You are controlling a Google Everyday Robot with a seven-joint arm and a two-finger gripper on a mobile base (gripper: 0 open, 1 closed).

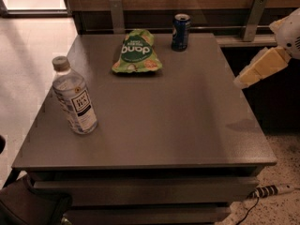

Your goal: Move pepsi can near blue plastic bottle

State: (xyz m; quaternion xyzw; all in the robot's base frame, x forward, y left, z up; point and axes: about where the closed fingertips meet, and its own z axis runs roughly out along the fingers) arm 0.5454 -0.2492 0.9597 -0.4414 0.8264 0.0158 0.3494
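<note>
The pepsi can point(180, 32), dark blue with a silver top, stands upright at the far edge of the grey table point(187, 125), right of centre. The blue plastic bottle point(75, 97), clear with a grey-white cap and a white label with a black square, stands upright near the table's left edge. My gripper point(244, 78), cream-coloured, hangs in the air at the right edge of the view, over the table's right side. It is well to the right of the can, nearer to me, and touches nothing.
A green snack bag point(136, 52) lies flat just left of the can. A wooden wall with metal brackets point(254, 18) runs behind the table. A power strip point(272, 190) lies on the floor at lower right. A dark object point(28, 205) sits at lower left.
</note>
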